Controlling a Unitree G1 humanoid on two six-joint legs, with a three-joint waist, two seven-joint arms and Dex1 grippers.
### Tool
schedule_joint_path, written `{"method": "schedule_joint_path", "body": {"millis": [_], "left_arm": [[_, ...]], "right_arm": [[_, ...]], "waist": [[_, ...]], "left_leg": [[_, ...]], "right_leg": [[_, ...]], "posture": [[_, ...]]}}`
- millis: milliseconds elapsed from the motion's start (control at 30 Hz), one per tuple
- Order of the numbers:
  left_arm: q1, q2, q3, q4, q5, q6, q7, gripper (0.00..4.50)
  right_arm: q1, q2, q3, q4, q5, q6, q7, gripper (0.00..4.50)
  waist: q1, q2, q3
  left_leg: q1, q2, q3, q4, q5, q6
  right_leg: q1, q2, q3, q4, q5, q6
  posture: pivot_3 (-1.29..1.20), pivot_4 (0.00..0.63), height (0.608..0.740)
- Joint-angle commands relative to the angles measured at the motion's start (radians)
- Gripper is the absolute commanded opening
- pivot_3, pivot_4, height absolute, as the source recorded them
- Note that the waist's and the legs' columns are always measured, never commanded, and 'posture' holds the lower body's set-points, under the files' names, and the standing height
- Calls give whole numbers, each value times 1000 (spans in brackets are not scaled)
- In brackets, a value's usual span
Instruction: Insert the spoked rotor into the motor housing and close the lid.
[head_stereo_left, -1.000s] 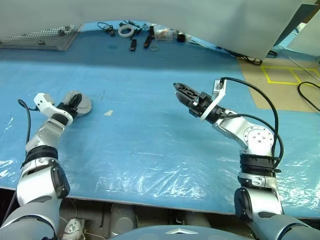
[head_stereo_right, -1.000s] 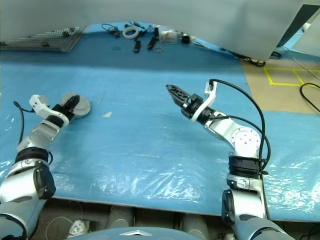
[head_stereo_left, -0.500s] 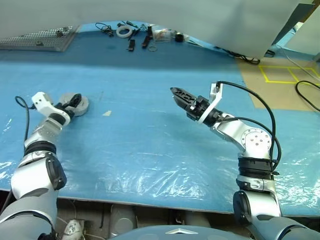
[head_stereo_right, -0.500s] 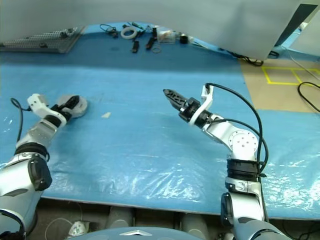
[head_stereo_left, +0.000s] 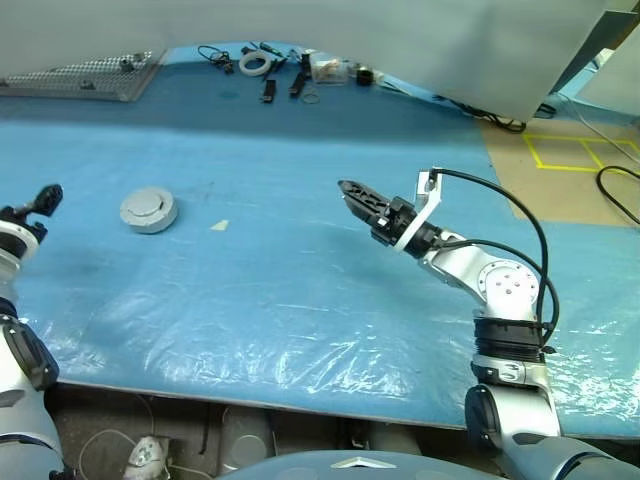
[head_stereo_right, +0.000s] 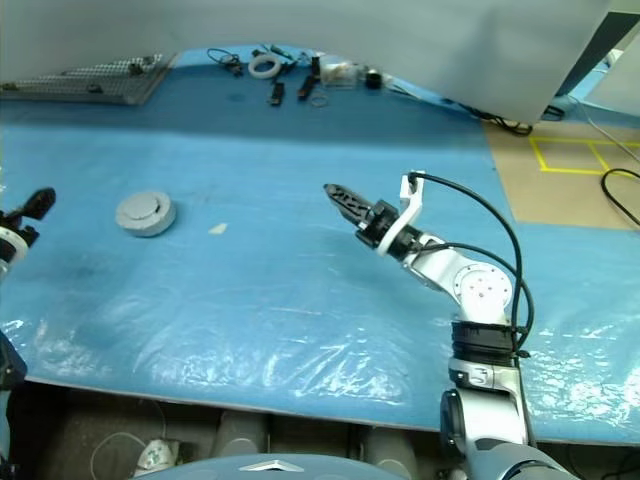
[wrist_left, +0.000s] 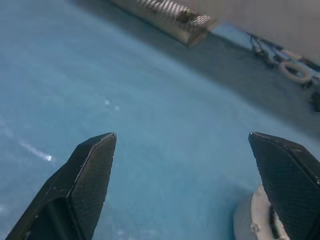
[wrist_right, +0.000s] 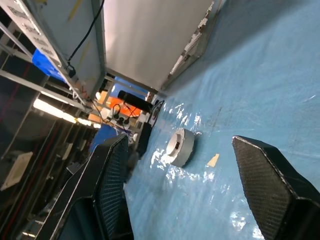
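A round silver-grey lid (head_stereo_left: 148, 210) with a small centre circle lies flat on top of the motor housing (head_stereo_left: 150, 222), on the blue sheet at the left. The spoked rotor is out of view. My left gripper (head_stereo_left: 38, 203) hangs open at the far left, well clear of the lid, with nothing between its fingers. In the left wrist view the housing (wrist_left: 252, 220) shows beside one finger. My right gripper (head_stereo_left: 352, 192) is raised over the middle of the table, open and empty, and points toward the lid (wrist_right: 181, 146).
A small pale scrap (head_stereo_left: 219, 225) lies just right of the housing. Tools, cables and a white ring (head_stereo_left: 252, 62) sit at the far edge, with a perforated metal tray (head_stereo_left: 85, 78) at the back left. Yellow tape (head_stereo_left: 570, 150) marks the tan board on the right.
My left gripper has opened, let go of the lid and housing, and pulled away to the left and up. The closed housing stays put. The right arm has barely moved.
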Motion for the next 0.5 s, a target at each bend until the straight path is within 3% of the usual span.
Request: {"method": "schedule_joint_path", "body": {"millis": [33,233,500], "left_arm": [[-74,13,-67,-83,35,38,-193,4477],[-1,-120,-264,-451,32,149,-549,4477],[239,-306,-395,-942,4,228,-532,4477]], "right_arm": [[-3,-86,-6,-35,-87,-36,130,3473],[17,-261,89,-67,-306,-132,413,3473],[73,-277,184,-143,-469,-229,560,3473]], "waist": [[5,0,0],[10,1,0],[-20,1,0]], "left_leg": [[1,-1,0,0,0,0],[1,-1,0,0,0,0],[-3,1,0,-1,0,0]], "right_leg": [[1,-1,0,-1,0,0],[2,-1,-2,-1,0,0],[2,0,-1,1,-2,-4]], "posture": [[0,150,740],[0,150,740],[0,150,740]]}}
